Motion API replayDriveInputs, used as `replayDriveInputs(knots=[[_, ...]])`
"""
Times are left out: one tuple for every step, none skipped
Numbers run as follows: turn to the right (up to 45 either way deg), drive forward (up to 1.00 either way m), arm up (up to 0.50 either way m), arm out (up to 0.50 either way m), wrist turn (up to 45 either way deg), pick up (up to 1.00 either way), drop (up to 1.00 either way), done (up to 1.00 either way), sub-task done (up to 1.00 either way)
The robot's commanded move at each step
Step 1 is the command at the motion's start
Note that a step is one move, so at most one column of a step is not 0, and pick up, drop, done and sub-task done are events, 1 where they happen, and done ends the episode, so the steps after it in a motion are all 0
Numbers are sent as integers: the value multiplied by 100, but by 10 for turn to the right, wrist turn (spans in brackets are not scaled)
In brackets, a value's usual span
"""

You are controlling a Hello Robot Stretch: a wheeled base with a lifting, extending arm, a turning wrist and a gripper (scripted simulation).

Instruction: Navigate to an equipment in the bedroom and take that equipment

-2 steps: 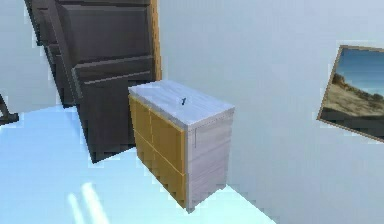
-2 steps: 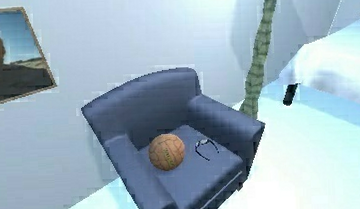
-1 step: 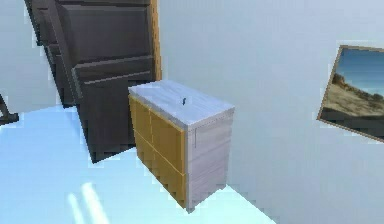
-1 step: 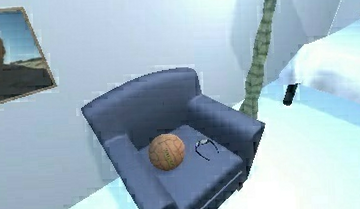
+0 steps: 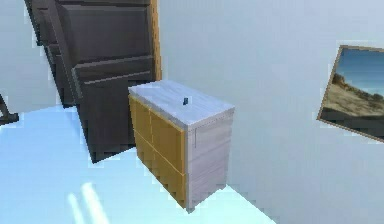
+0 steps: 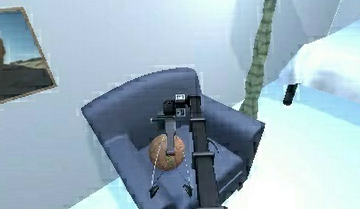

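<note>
A round brown ball (image 6: 171,153) lies on the seat of a dark blue armchair (image 6: 224,126) in the arm side view. My arm (image 6: 201,167) rises from the bottom edge over the chair's seat. The gripper (image 6: 165,133) stands at the arm's far end, right at the ball. Its thin fingers (image 6: 158,168) run down on both sides of the ball. With the ball resting on the seat behind the gripper, I cannot tell whether it holds anything.
A white bed (image 6: 337,62) stands at the arm side view's right, with a tall green plant stem (image 6: 261,50) beside the chair and a landscape picture (image 6: 11,53) on the wall. Ahead are a drawer cabinet (image 5: 180,140) bearing a small dark thing (image 5: 186,101), a dark door (image 5: 105,70) and another picture (image 5: 355,88).
</note>
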Motion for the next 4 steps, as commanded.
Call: replayDriveInputs(knots=[[0, 0, 0, 0, 450, 0, 0, 0, 0], [0, 0, 0, 0, 450, 0, 0, 0, 0], [0, 0, 0, 0, 450, 0, 0, 0, 0], [0, 0, 0, 0, 240, 0, 0, 0, 0]])
